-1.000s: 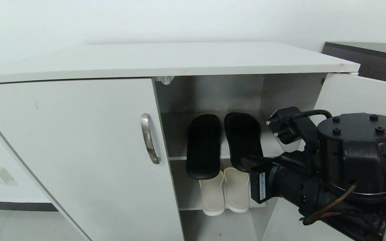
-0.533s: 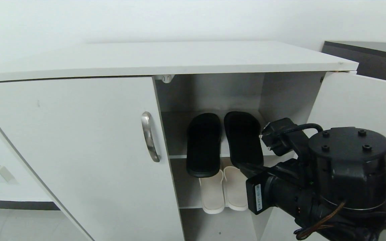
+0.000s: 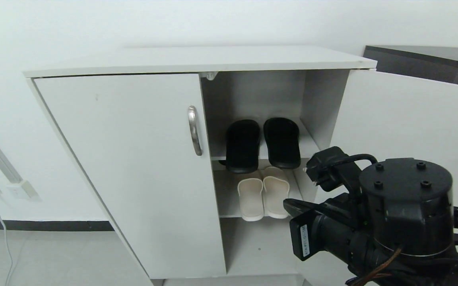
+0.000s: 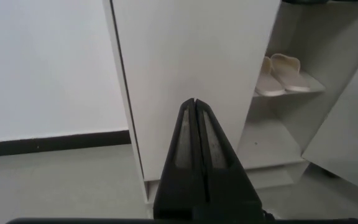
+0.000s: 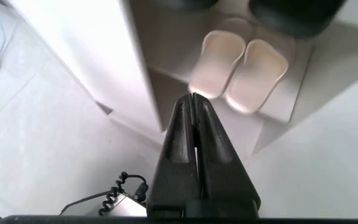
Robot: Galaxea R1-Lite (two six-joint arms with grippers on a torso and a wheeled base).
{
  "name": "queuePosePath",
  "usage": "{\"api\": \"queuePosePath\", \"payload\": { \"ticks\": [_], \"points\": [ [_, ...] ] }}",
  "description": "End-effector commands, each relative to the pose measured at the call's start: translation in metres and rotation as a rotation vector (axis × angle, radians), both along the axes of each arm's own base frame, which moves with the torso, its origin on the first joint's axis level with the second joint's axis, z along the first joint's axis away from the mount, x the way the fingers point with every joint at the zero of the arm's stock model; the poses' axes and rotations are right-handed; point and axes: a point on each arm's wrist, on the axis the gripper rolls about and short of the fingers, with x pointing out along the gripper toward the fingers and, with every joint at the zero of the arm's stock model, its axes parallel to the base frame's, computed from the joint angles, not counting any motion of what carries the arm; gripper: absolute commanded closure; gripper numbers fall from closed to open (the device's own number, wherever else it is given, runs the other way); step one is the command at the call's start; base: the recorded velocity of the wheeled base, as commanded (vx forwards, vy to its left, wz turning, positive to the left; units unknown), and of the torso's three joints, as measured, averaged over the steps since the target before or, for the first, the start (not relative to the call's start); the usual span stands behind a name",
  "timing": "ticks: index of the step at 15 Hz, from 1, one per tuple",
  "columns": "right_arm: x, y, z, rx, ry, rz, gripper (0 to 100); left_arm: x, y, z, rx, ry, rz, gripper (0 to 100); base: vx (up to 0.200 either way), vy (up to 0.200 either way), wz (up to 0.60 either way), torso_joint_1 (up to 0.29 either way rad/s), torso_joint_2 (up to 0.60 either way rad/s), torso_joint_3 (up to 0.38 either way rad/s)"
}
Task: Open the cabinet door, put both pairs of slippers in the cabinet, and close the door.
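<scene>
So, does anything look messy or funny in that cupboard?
A little. The black slippers on the upper shelf poke out past its front edge, the left one most. The white slippers below sit side by side. The right door stands open. Nothing looks spilled or broken.

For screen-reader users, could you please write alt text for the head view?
A white cabinet stands with its right door open and left door shut. Inside, a black pair of slippers sits on the upper shelf, a cream pair on the shelf below. The robot's black right arm crosses the lower right corner.
</scene>
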Motion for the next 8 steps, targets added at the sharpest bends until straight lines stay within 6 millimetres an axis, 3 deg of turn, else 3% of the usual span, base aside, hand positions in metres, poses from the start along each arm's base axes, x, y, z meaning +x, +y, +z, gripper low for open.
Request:
{"api": "queuePosePath", "payload": {
  "ticks": [1, 8],
  "points": [
    [0.0004, 0.0006, -0.0031, -0.01, 0.006, 0.0, 100, 0.0001, 0.0, 0.0, -0.001, 0.002, 0.0, 100, -0.2, 0.0, 0.0, 0.002, 0.0, 0.002],
    [0.0041, 0.0027, -0.0129, -0.021, 0.013, -0.007, 100, 0.0001, 0.0, 0.0, -0.001, 0.002, 0.0, 100, -0.2, 0.0, 0.0, 0.001, 0.0, 0.004]
  ]
}}
